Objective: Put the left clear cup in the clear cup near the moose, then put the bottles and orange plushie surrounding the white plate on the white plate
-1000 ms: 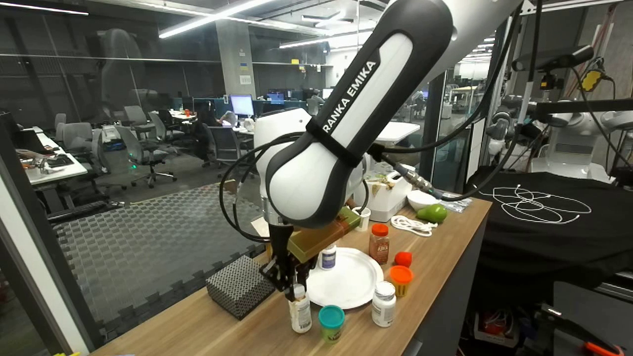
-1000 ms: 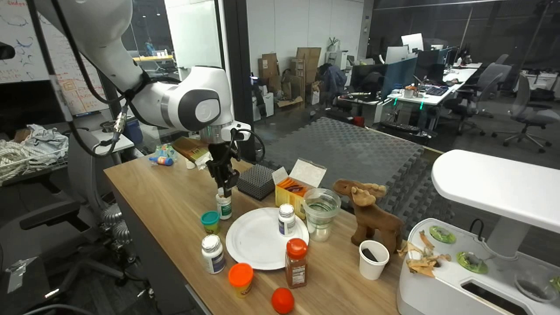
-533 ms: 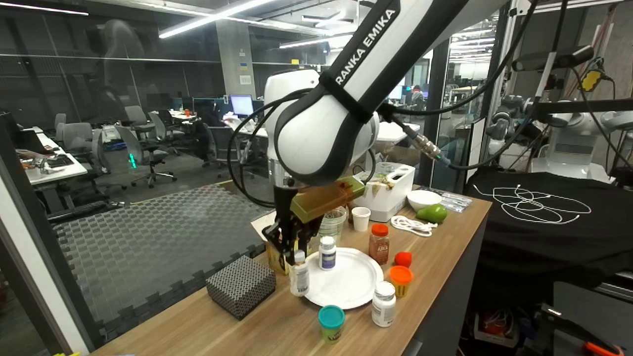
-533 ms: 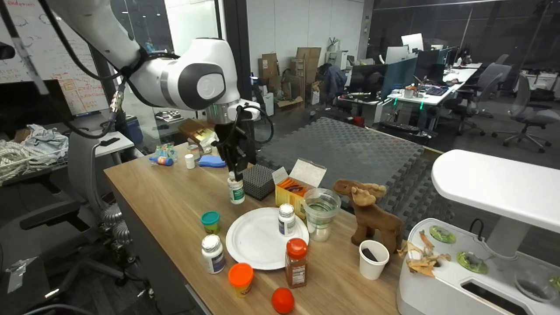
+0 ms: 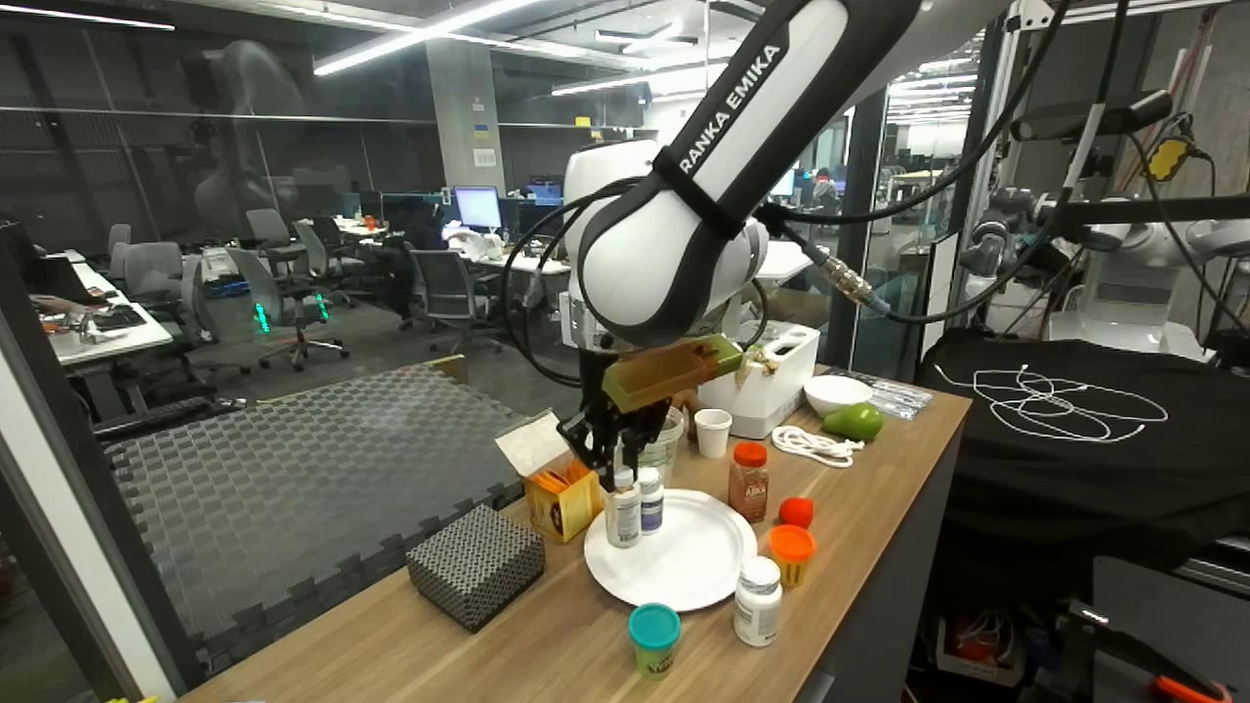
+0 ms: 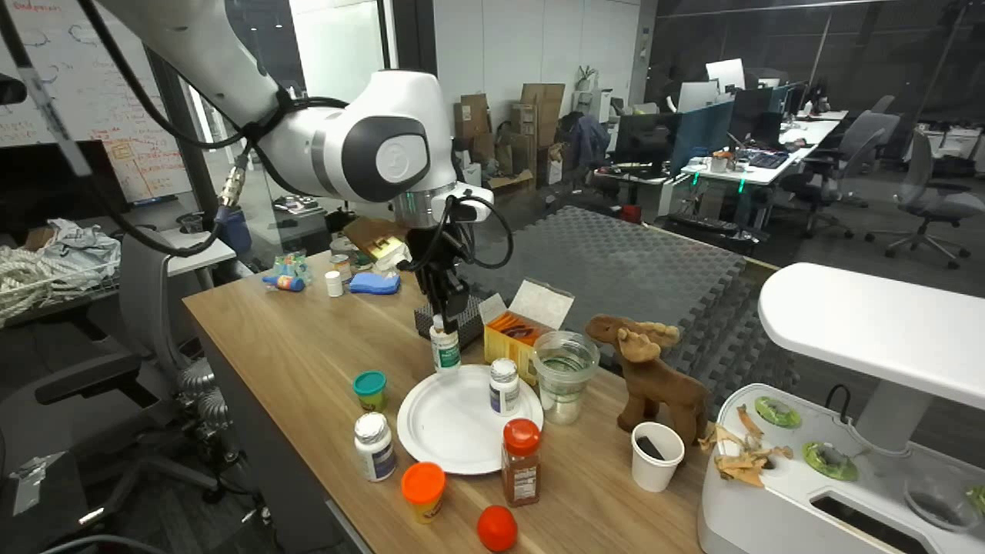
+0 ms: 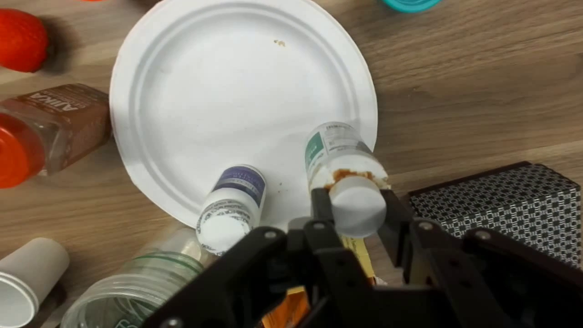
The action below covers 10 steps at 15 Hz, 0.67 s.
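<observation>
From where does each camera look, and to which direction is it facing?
In an exterior view: raised, nearer the teal-lidded tub, facing across the white plate toward the white planter; Franka arm from upper right.
In an exterior view: raised, nearer the white planter and moose plushie, facing over the white plate; Franka arm from upper left.
Wrist view: on the wrist, facing down at the white plate; gripper at bottom, holding the green-labelled white bottle.
Both exterior views share the white plate, Franka arm and gripper.
</observation>
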Motion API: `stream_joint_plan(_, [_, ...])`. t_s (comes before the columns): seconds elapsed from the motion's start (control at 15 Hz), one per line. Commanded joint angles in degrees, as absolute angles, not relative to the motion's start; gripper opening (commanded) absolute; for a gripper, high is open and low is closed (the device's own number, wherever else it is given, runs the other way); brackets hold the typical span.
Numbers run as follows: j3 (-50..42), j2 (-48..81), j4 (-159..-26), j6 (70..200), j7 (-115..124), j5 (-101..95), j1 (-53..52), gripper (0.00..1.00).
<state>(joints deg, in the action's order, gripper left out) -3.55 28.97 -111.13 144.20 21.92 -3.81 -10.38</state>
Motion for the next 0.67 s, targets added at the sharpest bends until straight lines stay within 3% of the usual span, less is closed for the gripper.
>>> stream_joint_plan(0.0, [-4.0, 32.2, -107.3, 142.9, 24.0, -3.1, -10.0, 0.23])
stream_joint_plan(0.6, [-6.2, 38.3, -101.7, 143.5, 29.5, -2.6, -10.7, 0.23])
